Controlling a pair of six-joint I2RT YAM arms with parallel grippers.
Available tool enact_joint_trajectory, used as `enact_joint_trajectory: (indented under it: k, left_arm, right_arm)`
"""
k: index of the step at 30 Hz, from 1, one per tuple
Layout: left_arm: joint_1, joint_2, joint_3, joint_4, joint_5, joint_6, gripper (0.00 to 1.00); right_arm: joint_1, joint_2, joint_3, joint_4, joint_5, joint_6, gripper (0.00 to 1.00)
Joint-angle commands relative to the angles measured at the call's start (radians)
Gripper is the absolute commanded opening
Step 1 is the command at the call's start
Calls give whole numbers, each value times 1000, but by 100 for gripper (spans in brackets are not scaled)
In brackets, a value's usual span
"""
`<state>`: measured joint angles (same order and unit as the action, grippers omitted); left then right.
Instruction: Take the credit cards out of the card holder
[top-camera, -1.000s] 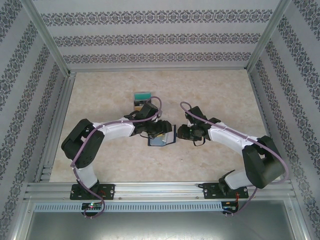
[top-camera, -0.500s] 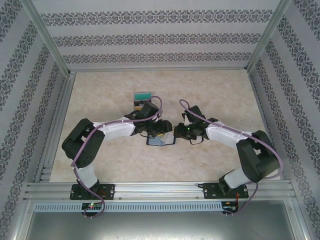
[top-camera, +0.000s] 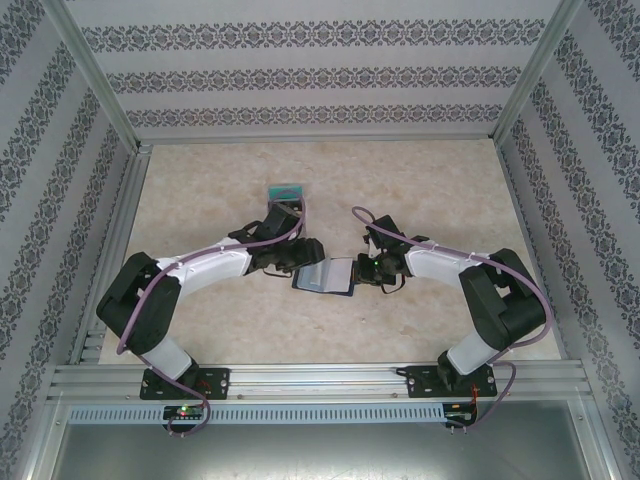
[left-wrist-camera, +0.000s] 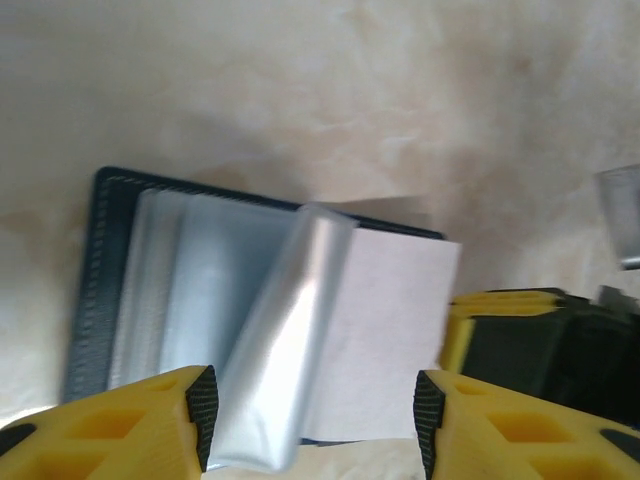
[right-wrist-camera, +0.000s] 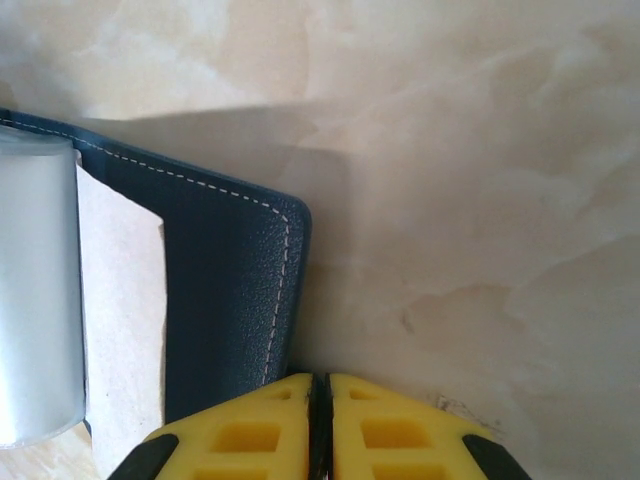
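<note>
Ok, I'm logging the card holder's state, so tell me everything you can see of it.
The card holder is a navy, grainy-looking wallet with pale stitching, lying open and flat on the table. Its clear grey sleeves are exposed; one curls upward over a pale sheet. The left pincer stands open astride the sleeves; the closed right pincer sits at its edge, contact unclear.

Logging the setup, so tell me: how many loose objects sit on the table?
2. The open navy card holder lies at the centre; a teal-topped box stands farther back, beyond the left arm. Cards may be hidden inside the holder's sleeves.
</note>
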<state>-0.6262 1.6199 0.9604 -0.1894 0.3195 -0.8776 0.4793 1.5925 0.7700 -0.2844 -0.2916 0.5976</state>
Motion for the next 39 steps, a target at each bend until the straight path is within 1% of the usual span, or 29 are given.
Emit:
enact_joint_trajectory:
  k: [1,10,20,26,33,39]
  left_arm:
    - [9,24,-12,-34,-8,16,58]
    - [10,97,-5,-19,19,17,58]
    - [5,106,-29,114,132,8,59]
    - [3,113,-37,170,181,-2,64]
    - [1,92,-31,197,209,-2,74]
    - [-7,69,1,196,228,5,73]
  right_arm:
    - [-7,8,20,-25,25,-24,14]
    - [-3,4,18,-26,22,-21,14]
    - [-2,15,18,-19,16,-15,14]
    - [-1,23,21,-15,14,-13,15]
    - [-1,26,22,-15,14,-13,15]
    - [-4,24,18,-13,14,-12,16]
